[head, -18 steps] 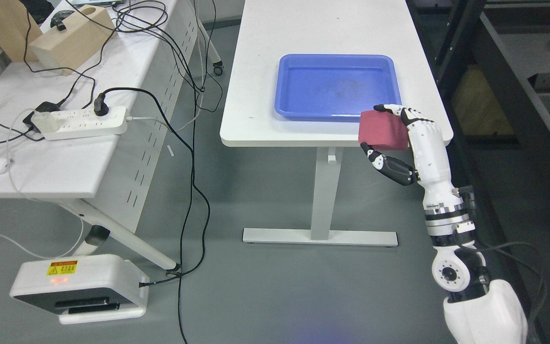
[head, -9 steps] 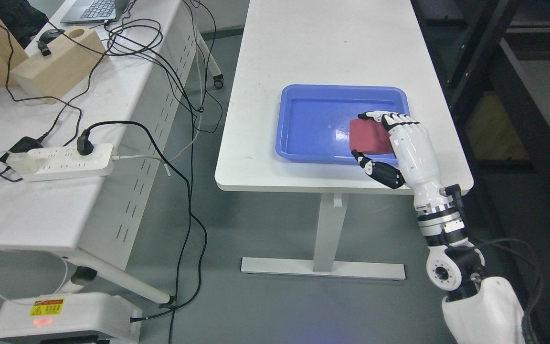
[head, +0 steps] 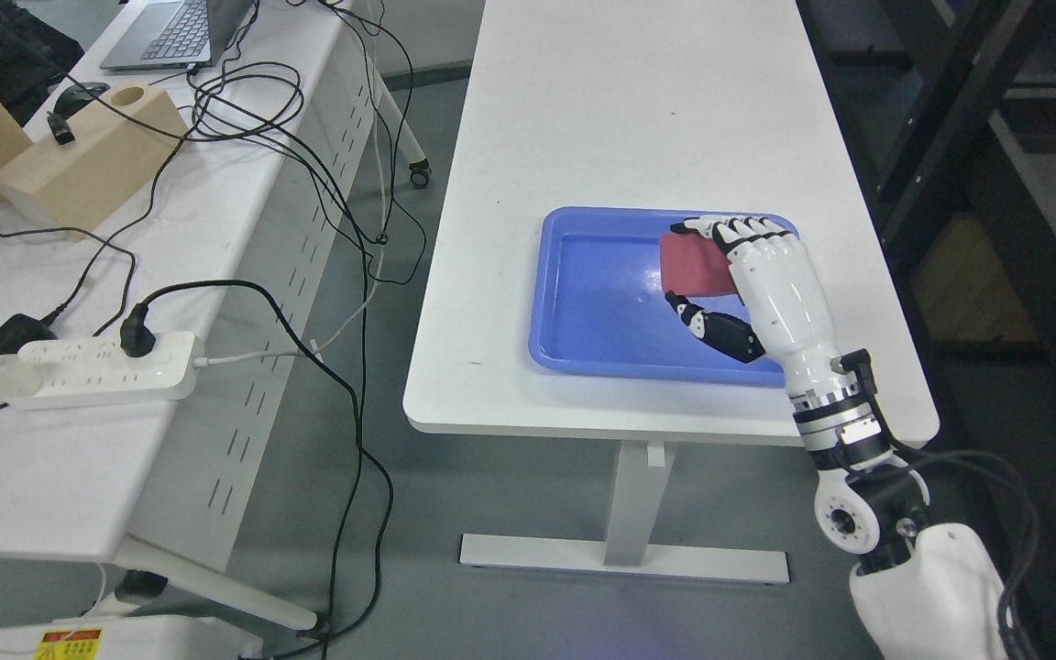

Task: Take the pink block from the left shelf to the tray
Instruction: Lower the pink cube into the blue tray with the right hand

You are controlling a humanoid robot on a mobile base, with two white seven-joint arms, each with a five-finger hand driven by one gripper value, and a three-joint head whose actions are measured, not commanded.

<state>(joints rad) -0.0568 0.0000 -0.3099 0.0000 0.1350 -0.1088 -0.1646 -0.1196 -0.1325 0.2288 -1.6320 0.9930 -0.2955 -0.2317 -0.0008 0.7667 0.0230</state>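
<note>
The pink block (head: pixel 695 264) sits in the grip of your right hand (head: pixel 748 289), over the far right corner of the blue tray (head: pixel 601 302). You can't tell whether it touches the tray floor or hangs just above it. Apart from the block, the tray shows only its bare, glossy floor.

Your right hand is closed on the block: the fingers (head: pixel 737 227) wrap over its far edge and the dark thumb (head: pixel 716 327) presses in from the near side. The palm faces left, and the forearm rises from the lower right corner of the view, crossing the near right edge of the table.

The tray lies near the front edge of a white table (head: pixel 638 110), about midway between its left and right sides. To the left stands a second white table (head: pixel 79 302) carrying a power strip (head: pixel 79 371), tangled black cables (head: pixel 308 183), a wooden block (head: pixel 79 156) and a laptop (head: pixel 170 32). Dark shelving (head: pixel 977 137) stands along the right.
</note>
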